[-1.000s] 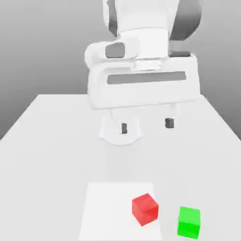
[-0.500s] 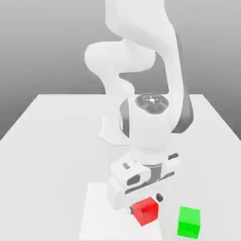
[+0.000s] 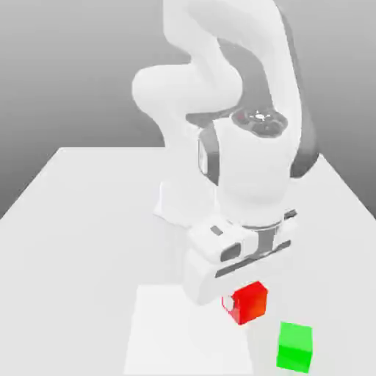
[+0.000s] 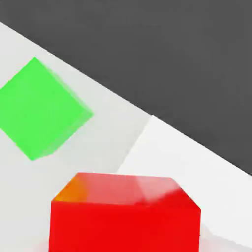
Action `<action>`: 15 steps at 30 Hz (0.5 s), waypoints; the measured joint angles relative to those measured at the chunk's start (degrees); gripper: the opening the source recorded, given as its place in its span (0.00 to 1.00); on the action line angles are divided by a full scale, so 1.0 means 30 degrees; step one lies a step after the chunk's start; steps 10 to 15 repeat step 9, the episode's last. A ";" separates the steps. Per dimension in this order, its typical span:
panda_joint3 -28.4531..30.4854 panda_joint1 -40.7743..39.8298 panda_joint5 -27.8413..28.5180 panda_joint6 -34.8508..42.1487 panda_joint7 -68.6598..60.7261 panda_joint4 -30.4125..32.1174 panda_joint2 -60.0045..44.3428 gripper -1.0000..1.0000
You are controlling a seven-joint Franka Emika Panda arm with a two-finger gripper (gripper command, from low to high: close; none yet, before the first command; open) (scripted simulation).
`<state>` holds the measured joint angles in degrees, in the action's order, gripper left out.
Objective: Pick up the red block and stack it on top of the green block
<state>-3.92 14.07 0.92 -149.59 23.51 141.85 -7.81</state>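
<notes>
From my end, I see the jaws closed around the red block [image 3: 250, 302], which seems to hang just above the worktop [image 3: 81, 279], near the white sheet's [image 3: 187, 330] right edge in the exterior view. The green block [image 3: 294, 346] sits to the exterior view's right of it and nearer the camera, apart from it. I judge the grasp and lift done; carrying across, lining up, lowering and letting go remain.
</notes>
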 joint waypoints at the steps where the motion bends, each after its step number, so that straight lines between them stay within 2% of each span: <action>1: -0.0160 0.0263 0.0102 0.0031 -0.0024 -0.0386 -0.0348 0.00; 5: -0.0092 0.0662 0.0624 -0.1944 0.0265 -0.0856 -0.2810 0.00; 6: -0.0051 0.0704 0.0694 -0.2268 0.0314 -0.0885 -0.3165 1.00; 15: -0.0051 0.0704 0.0694 -0.2268 0.0314 -0.0885 -0.3165 1.00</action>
